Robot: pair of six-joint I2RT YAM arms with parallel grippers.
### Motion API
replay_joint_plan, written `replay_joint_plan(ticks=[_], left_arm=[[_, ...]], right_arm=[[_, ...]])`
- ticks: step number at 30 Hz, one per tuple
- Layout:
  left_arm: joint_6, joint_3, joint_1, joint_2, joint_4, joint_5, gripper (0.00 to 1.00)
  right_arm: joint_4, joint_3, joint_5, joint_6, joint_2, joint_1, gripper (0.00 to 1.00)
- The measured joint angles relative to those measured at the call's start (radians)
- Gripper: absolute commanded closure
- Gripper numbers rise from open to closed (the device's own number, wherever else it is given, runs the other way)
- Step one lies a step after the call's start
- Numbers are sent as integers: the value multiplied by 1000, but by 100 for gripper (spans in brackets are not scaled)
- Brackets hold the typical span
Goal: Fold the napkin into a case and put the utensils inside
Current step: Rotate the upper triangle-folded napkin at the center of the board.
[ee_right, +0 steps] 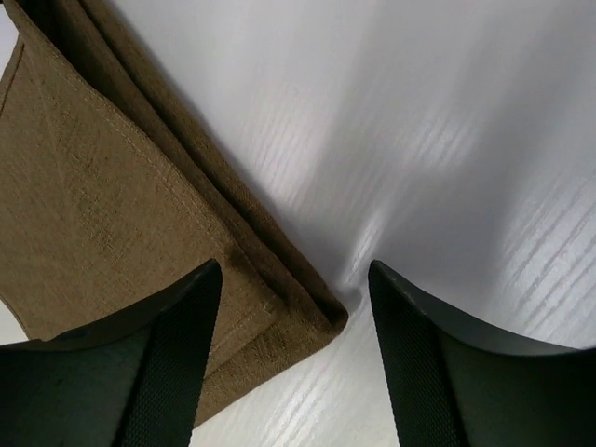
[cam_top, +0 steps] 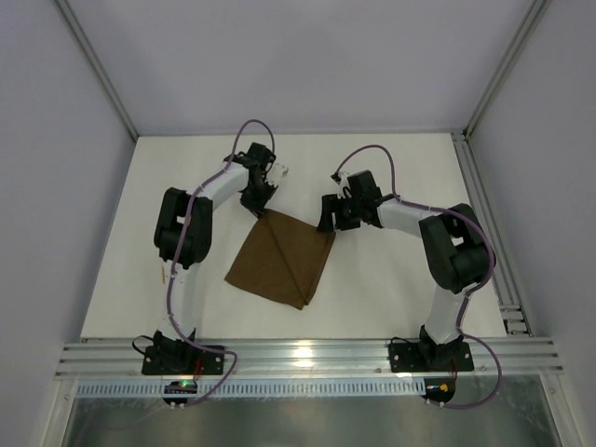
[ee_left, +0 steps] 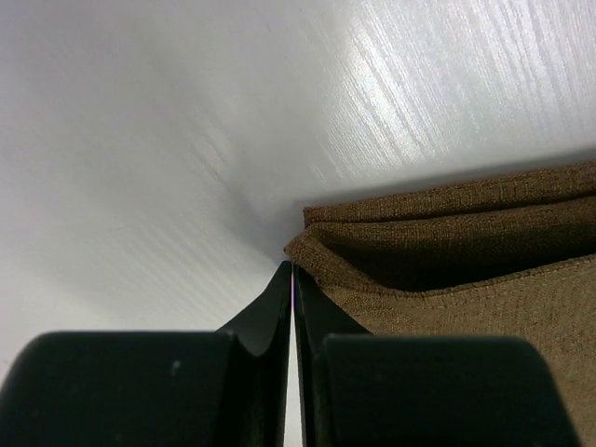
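Observation:
The dark brown napkin lies folded in layers on the white table, turned like a diamond. My left gripper is at its far corner. In the left wrist view the jaws are shut, with the layered napkin corner just beside the fingertips and not between them. My right gripper is at the napkin's right corner. In the right wrist view it is open and straddles the layered corner, low over the table. A bit of an orange-brown utensil is in view beside my left arm.
The white table is walled on the left, back and right. An aluminium rail runs along the near edge, with both arm bases on it. A second rail runs along the right side.

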Motion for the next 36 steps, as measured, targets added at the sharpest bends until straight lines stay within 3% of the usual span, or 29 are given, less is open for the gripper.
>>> replay_joint_plan(ticks=[5,9,13,19,22,28,36], left_arm=[[3,-3,1,-2,5,-3,92],[6,-16,1,-18,3,-23,82],[19,-76,-1,-116,-7,-79,62],[58,-205,-54,-418,-23,-163,54],[116,-320,-203,-594,-12,-202,46],[244,-654,-699,-769,14,-204,38],[293,-909,-964,-798,86,-331,34]], right_arm=[[8,-5,-34,22,15,-2,61],[28,-39,-64,43,8,-3,66],[33,-134,-71,60,-64,-3,72],[97,-336,-101,156,-200,8,84],[191,-444,-115,249,-256,51,89],[360,-589,-122,444,-311,99,97],[391,-627,-66,546,-339,102,97]])
